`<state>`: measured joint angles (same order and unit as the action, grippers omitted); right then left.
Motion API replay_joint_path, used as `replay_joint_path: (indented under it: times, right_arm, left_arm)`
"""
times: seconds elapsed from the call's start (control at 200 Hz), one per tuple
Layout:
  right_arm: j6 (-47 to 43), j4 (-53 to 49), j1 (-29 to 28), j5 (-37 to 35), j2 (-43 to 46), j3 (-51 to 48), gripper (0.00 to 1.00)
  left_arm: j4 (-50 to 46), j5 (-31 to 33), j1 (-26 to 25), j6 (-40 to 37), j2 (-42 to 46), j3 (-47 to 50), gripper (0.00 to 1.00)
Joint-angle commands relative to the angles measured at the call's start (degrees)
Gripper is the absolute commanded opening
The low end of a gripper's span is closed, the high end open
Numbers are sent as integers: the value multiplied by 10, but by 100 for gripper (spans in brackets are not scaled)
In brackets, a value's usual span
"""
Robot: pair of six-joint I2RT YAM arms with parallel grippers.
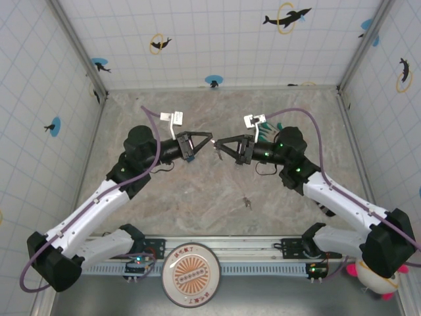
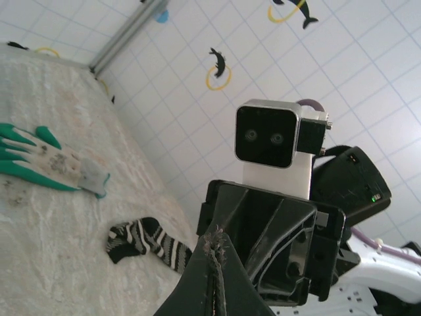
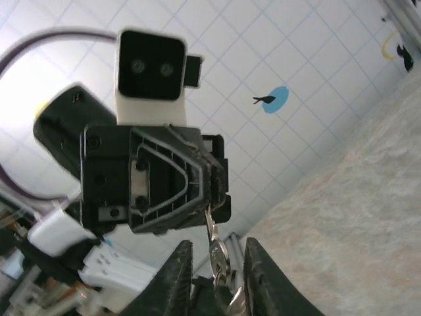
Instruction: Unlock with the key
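Key [image 3: 211,228]: pinched by left gripper [image 3: 210,201], nine o'clock from right gripper [image 3: 218,245].
Right gripper: fingers apart.
To do: unlocking.

White tiled walls [image 1: 217,39] enclose the counter [image 1: 184,210] on three sides, dotted with dark dolphin decals [image 1: 286,18] in yellow rings and on blue discs [image 1: 214,80]. Grey metal posts [image 1: 79,46] stand at the corners. The counter top is mottled beige-grey, evenly lit.
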<state>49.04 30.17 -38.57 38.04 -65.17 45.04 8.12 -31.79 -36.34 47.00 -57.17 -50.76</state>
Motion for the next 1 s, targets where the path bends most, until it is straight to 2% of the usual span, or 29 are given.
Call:
replay_joint_path:
  times: [0.0, 0.09, 0.335, 0.661, 0.991]
  right_arm:
    - [41, 67, 0, -45, 19, 1, 36]
    - [75, 119, -13, -78, 16, -14, 38]
    - [62, 101, -39, -102, 1, -3, 40]
    - [52, 88, -45, -138, 3, -12, 45]
    - [58, 112, -61, -109, -18, 0, 32]
  left_arm:
    - [33, 41, 1, 21, 17, 19, 0]
    - [48, 47, 1, 29, 22, 25, 0]
    - [54, 53, 0, 33, 31, 25, 0]
    - [71, 50, 1, 43, 39, 29, 0]
    - [90, 54, 1, 51, 40, 33, 0]
